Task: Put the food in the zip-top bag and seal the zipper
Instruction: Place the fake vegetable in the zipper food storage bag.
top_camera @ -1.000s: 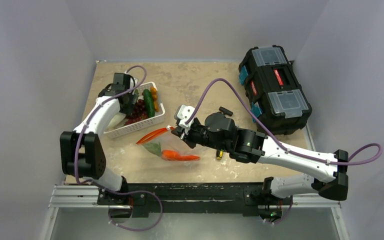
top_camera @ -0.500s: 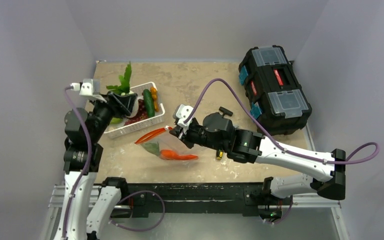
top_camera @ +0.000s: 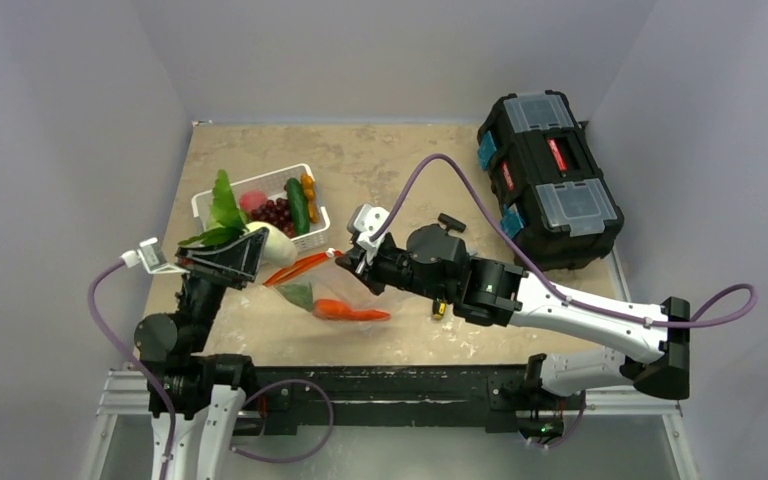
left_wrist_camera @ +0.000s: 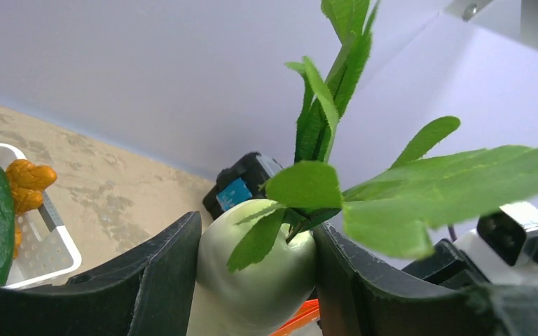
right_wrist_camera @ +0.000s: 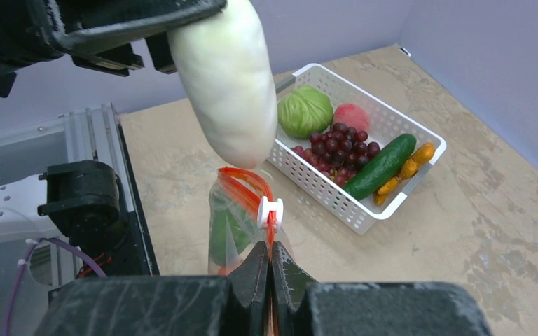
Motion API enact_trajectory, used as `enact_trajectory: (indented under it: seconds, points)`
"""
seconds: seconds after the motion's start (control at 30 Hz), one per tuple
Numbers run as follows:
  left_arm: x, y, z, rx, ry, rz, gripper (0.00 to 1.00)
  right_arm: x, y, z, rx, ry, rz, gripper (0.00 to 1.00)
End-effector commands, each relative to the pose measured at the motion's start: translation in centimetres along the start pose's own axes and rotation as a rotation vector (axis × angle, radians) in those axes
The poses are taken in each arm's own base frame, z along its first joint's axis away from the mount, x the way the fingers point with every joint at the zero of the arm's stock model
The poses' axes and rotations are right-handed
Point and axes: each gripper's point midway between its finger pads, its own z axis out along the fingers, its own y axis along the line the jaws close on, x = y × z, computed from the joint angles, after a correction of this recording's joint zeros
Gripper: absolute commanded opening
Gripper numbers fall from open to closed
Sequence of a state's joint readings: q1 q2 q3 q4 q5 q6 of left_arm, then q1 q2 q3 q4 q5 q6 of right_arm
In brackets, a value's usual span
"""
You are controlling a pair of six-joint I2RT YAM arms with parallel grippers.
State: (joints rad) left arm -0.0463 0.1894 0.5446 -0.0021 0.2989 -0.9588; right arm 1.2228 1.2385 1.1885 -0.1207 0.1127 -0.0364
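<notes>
Beige tabletop point(top_camera: 380, 170); loading looks under way. Left end effector point(top_camera: 248, 250) grips the radish point(right_wrist_camera: 228, 91) just above the bag point(right_wrist_camera: 235, 227), which the closed right end effector point(right_wrist_camera: 270, 257) pinches upright at its zipper point(right_wrist_camera: 242, 176). Next, the radish probably needs lowering straight through the narrow mouth. Bag holds a carrot point(top_camera: 355, 312); basket point(right_wrist_camera: 364, 213) holds cabbage point(right_wrist_camera: 305, 110), peach point(right_wrist_camera: 351, 115), grapes point(right_wrist_camera: 336, 147), cucumber point(right_wrist_camera: 380, 166).

White radish point(right_wrist_camera: 224, 91), red-orange zipper point(right_wrist_camera: 242, 178), white basket point(right_wrist_camera: 315, 185)

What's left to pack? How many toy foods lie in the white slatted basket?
5: green cabbage and pink peach at one end, red grapes midway, green cucumber beside orange piece at the other; more may hide.
</notes>
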Motion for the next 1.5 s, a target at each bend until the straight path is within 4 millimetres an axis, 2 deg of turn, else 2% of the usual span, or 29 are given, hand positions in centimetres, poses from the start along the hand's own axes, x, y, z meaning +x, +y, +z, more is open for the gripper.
enact_trajectory:
  seconds: [0.0,0.1,0.17,0.47,0.7,0.9,1.0,1.13,1.37,1.47]
  points:
    - [-2.9,0.4,-1.5,-0.088,-0.168,-0.094,0.10,-2.3,-0.5,0.4,0.026,-0.075,0.040,0.00]
    - [-2.8,0.4,-1.8,-0.109,-0.160,-0.142,0.08,-2.5,-0.4,0.5,0.016,-0.086,0.042,0.00]
    - [-2.3,0.6,-1.7,-0.118,-0.142,-0.202,0.03,-2.7,-0.3,0.6,0.010,-0.093,0.056,0.00]
    - [-0.1,1.7,-1.7,-0.136,-0.077,-0.326,0.02,-2.9,-0.5,0.6,0.013,-0.102,0.085,0.00]
    - [1.3,3.2,-2.7,-0.191,-0.073,-0.425,0.01,-3.2,-0.9,0.8,0.023,-0.117,0.125,0.00]
    - [1.8,5.5,-2.4,-0.180,-0.151,-0.575,0.00,-3.4,0.4,1.3,-0.039,-0.138,0.183,0.00]
    - [2.2,6.1,-2.2,-0.199,-0.144,-0.585,0.00,-3.7,0.7,1.4,-0.055,-0.160,0.200,0.00]
    - [2.6,6.4,-1.9,-0.204,-0.128,-0.588,0.00,-4.1,-0.1,1.9,-0.005,-0.197,0.286,0.00]
    - [3.4,6.7,-1.3,-0.200,-0.098,-0.633,0.00,-5.2,-0.5,3.7,0.025,-0.290,0.358,0.00]
    - [4.3,7.3,-1.7,-0.270,-0.053,-0.627,0.07,-5.6,-0.6,4.0,0.028,-0.307,0.371,0.00]
